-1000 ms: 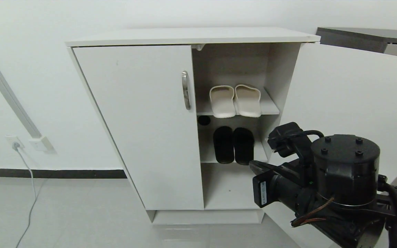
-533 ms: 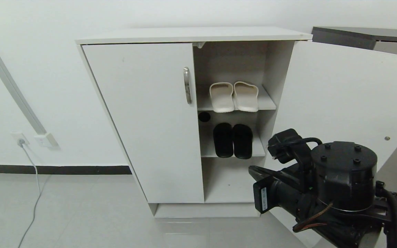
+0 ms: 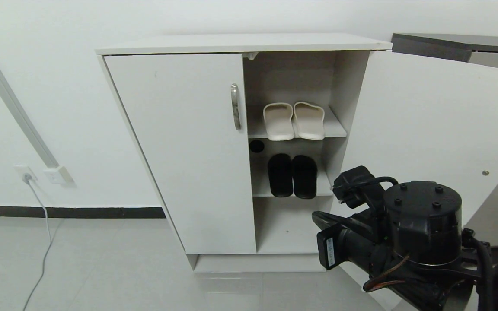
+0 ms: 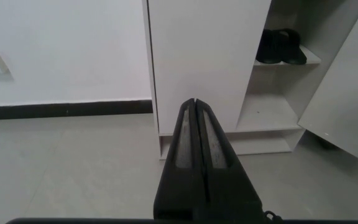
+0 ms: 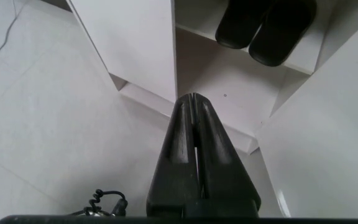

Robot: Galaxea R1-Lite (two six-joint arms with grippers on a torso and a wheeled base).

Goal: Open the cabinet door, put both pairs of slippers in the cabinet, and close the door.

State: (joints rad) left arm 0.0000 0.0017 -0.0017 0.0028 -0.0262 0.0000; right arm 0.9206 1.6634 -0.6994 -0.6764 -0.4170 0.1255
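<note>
Cabinet (image 3: 240, 43) shelves held both pairs: white slippers (image 3: 293, 121) on the upper shelf, black slippers (image 3: 292, 175) on the one below. The right door (image 3: 426, 129) stood swung wide open, the left door (image 3: 180, 147) shut. The left end effector (image 4: 194, 104) was pressed closed on nothing, over the floor before the cabinet; the right end effector (image 5: 194, 98), likewise closed and empty, hung near the bottom compartment.

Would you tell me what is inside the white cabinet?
Cream slippers on the upper shelf, black slippers on the middle one; the closed white left door hides the rest.
</note>
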